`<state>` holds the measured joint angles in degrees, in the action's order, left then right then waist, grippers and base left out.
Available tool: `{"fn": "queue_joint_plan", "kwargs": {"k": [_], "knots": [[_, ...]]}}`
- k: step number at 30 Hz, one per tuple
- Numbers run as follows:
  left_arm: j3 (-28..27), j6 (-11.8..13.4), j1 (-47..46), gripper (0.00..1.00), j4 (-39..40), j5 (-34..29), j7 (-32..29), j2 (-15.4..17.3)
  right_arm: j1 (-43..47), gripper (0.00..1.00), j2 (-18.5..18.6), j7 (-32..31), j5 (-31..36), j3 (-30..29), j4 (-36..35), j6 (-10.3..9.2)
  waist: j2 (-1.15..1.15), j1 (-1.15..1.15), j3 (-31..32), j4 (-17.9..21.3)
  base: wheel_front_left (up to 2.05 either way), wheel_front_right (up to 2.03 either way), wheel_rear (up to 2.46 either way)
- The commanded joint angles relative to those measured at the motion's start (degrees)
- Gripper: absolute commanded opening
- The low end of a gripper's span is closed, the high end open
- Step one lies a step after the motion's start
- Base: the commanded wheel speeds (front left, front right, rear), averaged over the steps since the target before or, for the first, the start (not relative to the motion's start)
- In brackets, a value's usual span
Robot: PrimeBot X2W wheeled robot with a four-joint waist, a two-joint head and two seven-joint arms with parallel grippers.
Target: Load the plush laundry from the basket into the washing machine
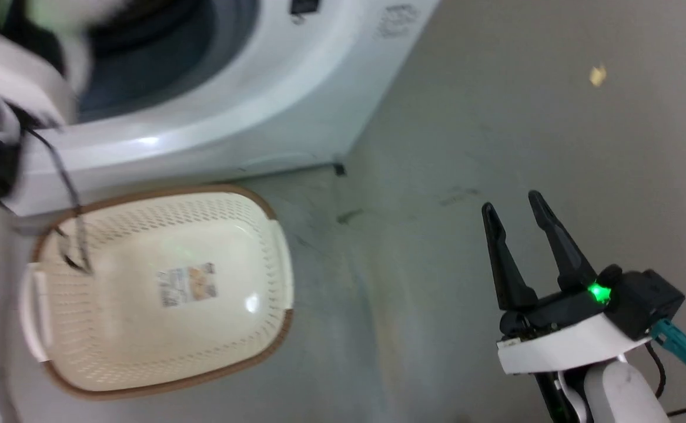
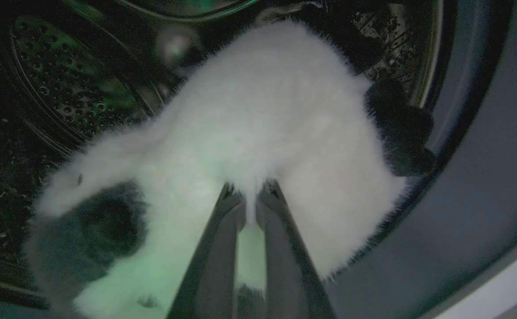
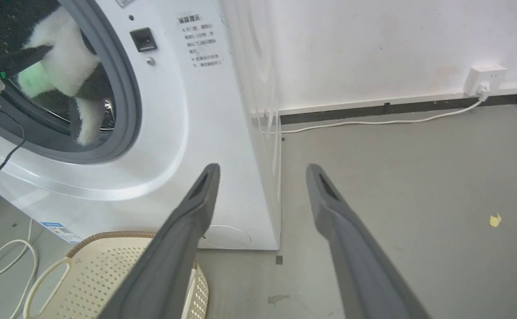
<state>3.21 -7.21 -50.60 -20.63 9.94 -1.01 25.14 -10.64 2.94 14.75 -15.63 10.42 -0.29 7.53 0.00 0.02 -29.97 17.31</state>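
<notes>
We are pinching the plush laundry with left gripper deep in the washing machine for release | right gripper idling, splayed.

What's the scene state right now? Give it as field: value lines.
plush laundry: in the port opening, held up against the drum
left gripper: shut on plush laundry, fur pinched between its fingers
right gripper: open, empty, over the floor to the right of the machine
basket: empty, on the floor in front of the washing machine
task status: plush at the drum, not yet released
</notes>
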Motion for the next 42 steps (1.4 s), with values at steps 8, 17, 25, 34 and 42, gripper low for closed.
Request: {"fn": "queue_joint_plan", "kwargs": {"k": [8,17,25,34,42], "knots": [[1.78,-0.08,-13.82,0.00,-14.21,-1.74,-7.79,4.62,-2.28,1.00,-0.06,0.25,-1.73,0.85,-0.15,-0.04,0.00,-0.02,-6.61,4.74,0.00,0.00,0.00],[3.72,-0.15,-18.40,0.00,-26.24,-1.82,-7.21,5.68,-1.95,1.00,-0.06,0.25,-1.86,1.45,0.04,-0.04,0.00,-0.02,-7.53,4.96,0.00,0.00,0.00],[5.08,-0.19,-16.64,1.00,-30.65,-0.65,-0.15,3.37,-1.71,1.00,-0.06,0.25,0.03,1.02,0.39,-0.04,0.00,-0.02,-2.93,3.05,0.00,0.00,0.00],[5.90,-0.25,-7.16,1.00,-33.07,3.81,13.40,-2.86,1.46,1.00,-0.06,0.25,4.19,-1.70,0.97,-0.04,0.00,-0.02,9.14,-2.48,0.00,0.00,0.00],[1.80,0.44,9.22,1.00,-16.40,7.16,15.97,-8.51,5.96,1.00,0.45,0.25,6.51,-3.71,1.23,-0.04,0.00,-0.02,20.12,-8.78,0.00,0.00,0.00]]}}
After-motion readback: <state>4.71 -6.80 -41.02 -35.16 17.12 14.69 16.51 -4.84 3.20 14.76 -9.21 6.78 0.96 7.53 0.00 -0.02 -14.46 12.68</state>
